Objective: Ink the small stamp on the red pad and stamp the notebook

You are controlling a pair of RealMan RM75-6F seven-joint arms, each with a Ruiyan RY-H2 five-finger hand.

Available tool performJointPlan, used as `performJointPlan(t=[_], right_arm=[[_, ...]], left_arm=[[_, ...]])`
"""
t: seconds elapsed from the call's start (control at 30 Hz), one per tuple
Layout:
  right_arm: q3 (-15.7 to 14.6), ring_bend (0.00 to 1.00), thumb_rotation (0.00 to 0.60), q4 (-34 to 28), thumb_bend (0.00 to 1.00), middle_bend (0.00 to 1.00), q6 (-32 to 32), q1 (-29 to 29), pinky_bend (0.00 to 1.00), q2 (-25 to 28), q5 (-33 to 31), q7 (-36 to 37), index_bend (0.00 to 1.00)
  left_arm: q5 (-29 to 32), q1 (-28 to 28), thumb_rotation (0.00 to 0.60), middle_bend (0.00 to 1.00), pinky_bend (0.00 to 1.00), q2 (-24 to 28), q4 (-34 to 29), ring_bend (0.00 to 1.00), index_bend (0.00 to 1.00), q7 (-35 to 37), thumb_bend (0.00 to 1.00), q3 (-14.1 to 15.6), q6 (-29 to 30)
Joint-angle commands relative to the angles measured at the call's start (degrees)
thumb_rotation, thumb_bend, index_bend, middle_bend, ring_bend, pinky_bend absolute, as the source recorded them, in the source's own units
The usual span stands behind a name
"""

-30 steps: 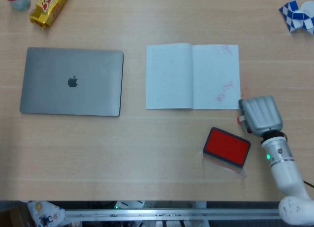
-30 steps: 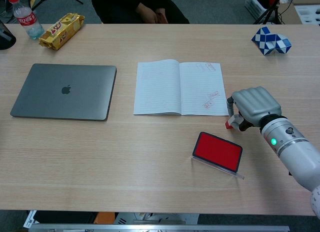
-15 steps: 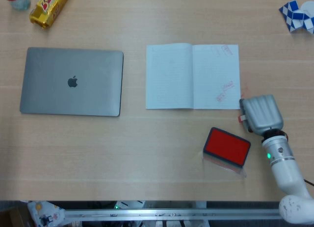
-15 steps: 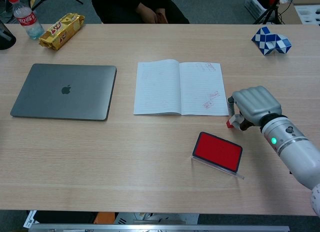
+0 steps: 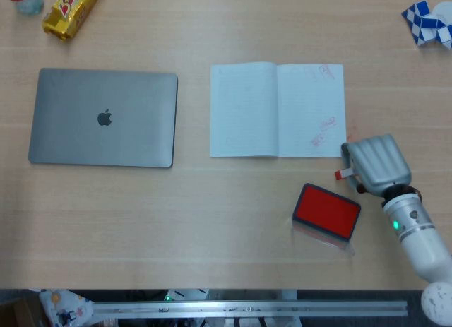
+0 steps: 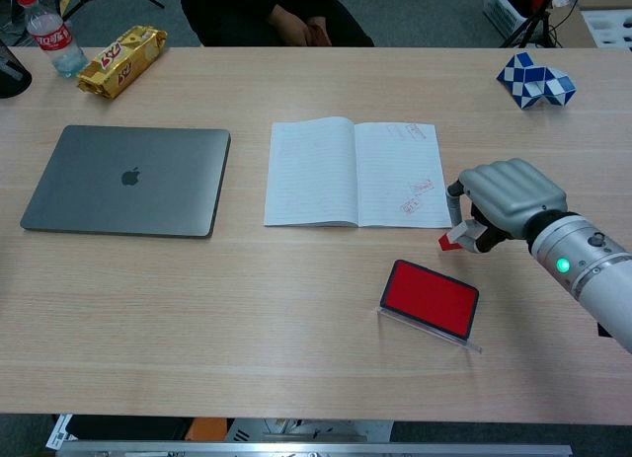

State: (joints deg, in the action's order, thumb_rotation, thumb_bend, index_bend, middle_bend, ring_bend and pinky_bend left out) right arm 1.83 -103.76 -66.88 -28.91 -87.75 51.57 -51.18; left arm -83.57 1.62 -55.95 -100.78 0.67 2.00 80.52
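The closed grey laptop [image 6: 124, 182] bears an Apple logo. The open notebook [image 6: 351, 173] carries red stamp marks, unreadable. The right hand [image 6: 506, 201], fingers curled together, pinches the small stamp [image 6: 453, 240] between the notebook and the red pad [image 6: 431, 298].

Right hand [image 5: 378, 164] [image 6: 508, 202]: knuckles up, back of the hand toward the head camera, fingers curled down and closed around a small stamp [image 5: 342, 174] [image 6: 451, 240] that protrudes from under the fingertips. Wrist and white forearm trail back behind the hand; green indicator lit on the wrist. Left hand: in neither view.
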Motion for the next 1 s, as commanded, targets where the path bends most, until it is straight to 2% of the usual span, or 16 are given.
performJointPlan(t=[0.03, 0.23, 0.4, 0.73, 1.0], right_arm=[[0.13, 1.00, 0.600, -6.58, 0.35, 1.00, 4.03, -2.78, 1.00, 5.38, -1.74, -0.43, 0.66], [-2.27, 1.00, 0.600, -10.64, 0.35, 1.00, 7.56, -6.37, 1.00, 7.24, -3.80, -3.42, 0.67], [-4.92, 1.00, 0.600, -10.80, 0.35, 1.00, 7.90, -8.71, 1.00, 6.31, -5.74, -6.92, 0.67], [-8.50, 1.00, 0.600, -7.79, 0.35, 1.00, 3.03, -10.31, 1.00, 1.65, -4.47, -11.93, 0.67], [-9.75, 1.00, 0.600, -5.91, 0.35, 1.00, 0.79, -9.97, 1.00, -0.66, -2.88, -12.19, 0.68]], left_arm=[[-0.09, -0.08, 0.600, 0.03, 0.04, 0.15, -0.32, 0.03, 0.04, -0.10, 0.27, 0.11, 0.05], [-0.24, -0.43, 0.600, 0.03, 0.04, 0.58, -0.73, 0.03, 0.04, 0.55, 0.27, 0.38, 0.33], [-0.21, -0.76, 0.600, 0.03, 0.04, 0.82, -0.56, 0.03, 0.03, 1.08, 0.27, 0.55, 0.56], [-0.11, -0.82, 0.600, 0.03, 0.04, 0.53, -0.14, 0.03, 0.03, 1.23, 0.27, 0.64, 0.30], [0.29, -0.85, 0.600, 0.03, 0.04, 0.49, 0.13, 0.03, 0.03, 1.34, 0.27, 0.64, -0.02]])
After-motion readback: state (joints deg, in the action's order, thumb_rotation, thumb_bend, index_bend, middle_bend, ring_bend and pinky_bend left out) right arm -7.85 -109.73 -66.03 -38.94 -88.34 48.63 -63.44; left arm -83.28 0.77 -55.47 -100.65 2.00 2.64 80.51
